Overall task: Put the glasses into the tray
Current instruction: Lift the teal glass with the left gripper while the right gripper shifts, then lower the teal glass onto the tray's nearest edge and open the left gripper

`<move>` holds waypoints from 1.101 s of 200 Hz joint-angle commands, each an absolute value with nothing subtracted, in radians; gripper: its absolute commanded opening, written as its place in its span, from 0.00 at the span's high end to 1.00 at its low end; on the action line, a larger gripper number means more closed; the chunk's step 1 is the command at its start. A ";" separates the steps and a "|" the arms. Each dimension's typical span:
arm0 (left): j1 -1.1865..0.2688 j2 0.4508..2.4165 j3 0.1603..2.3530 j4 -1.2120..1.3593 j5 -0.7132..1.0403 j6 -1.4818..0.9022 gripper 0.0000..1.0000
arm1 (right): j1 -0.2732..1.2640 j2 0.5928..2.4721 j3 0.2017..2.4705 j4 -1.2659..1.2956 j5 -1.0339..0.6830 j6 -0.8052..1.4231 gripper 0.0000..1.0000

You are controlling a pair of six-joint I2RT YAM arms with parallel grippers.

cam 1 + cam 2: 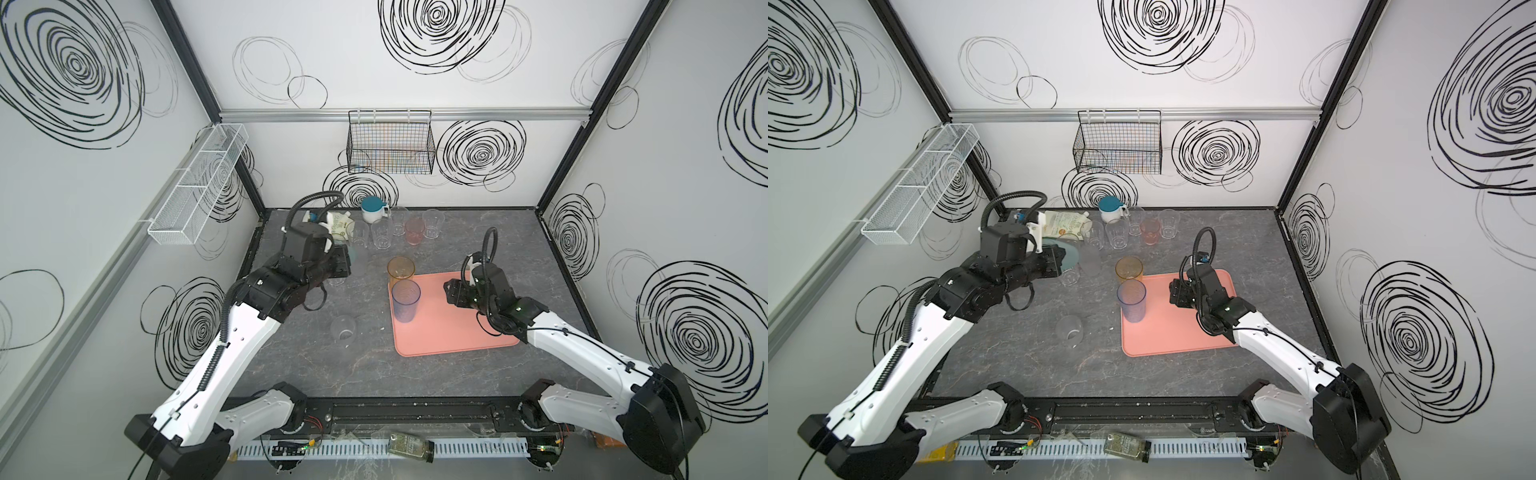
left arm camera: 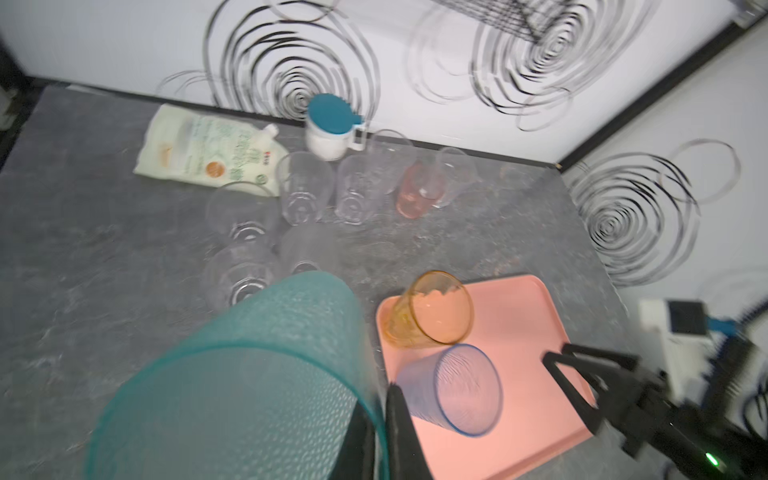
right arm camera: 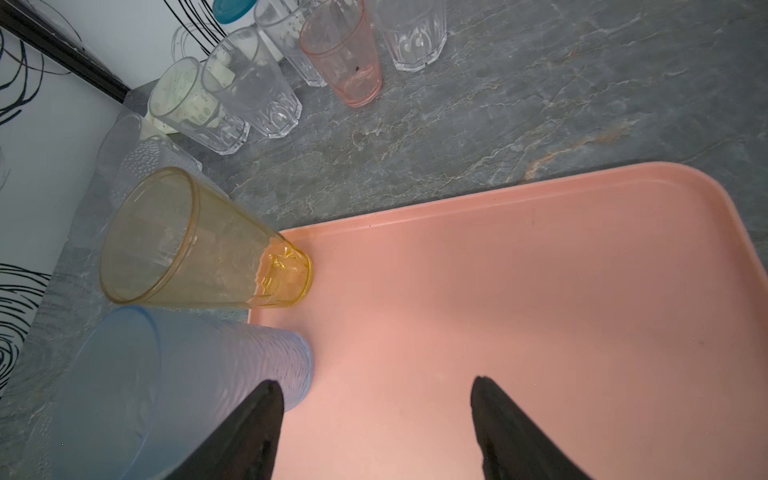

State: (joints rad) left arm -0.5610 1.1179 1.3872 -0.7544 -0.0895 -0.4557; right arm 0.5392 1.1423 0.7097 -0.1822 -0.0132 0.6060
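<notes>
Pinches the rim of the teal glass (image 2: 257,374) in the left gripper (image 2: 380,419), seemingly clear of the table (image 1: 374,374), left of the tray (image 3: 540,291); holds the right gripper (image 3: 374,395) spread and empty over the tray, beside the amber glass (image 3: 187,245) and blue glass (image 3: 166,374) standing at its edge.

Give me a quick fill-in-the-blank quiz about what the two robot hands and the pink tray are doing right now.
The tumbler clamped by its rim in the left hand is tinted ___.
The tray holds exactly ___ tumblers, the amber tumbler and the blue tumbler.
The right hand hangs over the tray with its jaws ___.
Missing words: teal; two; open.
</notes>
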 commanded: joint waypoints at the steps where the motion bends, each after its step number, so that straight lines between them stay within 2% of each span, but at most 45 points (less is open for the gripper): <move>1: -0.768 1.180 1.476 -0.803 -0.161 -0.462 1.00 | 0.500 1.156 0.707 -0.179 -0.018 0.596 0.24; 46: -1.051 1.443 1.558 -0.763 -0.073 -0.435 1.00 | 0.380 1.116 0.726 -0.247 0.032 0.562 0.24; 69: -1.129 1.514 1.536 -0.772 -0.003 -0.393 1.00 | 0.303 1.079 0.681 -0.222 -0.028 0.557 0.24; 109: -1.133 1.579 1.425 -0.823 0.050 -0.295 1.00 | 0.296 1.069 0.623 -0.149 -0.123 0.590 0.25; 157: -1.106 1.660 1.405 -0.893 -0.047 -0.199 1.00 | 0.312 1.093 0.604 -0.157 -0.121 0.595 0.25; 220: -1.066 1.698 1.362 -0.883 0.034 -0.140 0.98 | 0.324 1.098 0.548 -0.110 -0.132 0.607 0.25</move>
State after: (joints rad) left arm -1.0874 1.6897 1.3796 -0.8742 0.0006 -0.1898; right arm 0.3145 1.0893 0.5678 -0.1474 -0.1322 0.5922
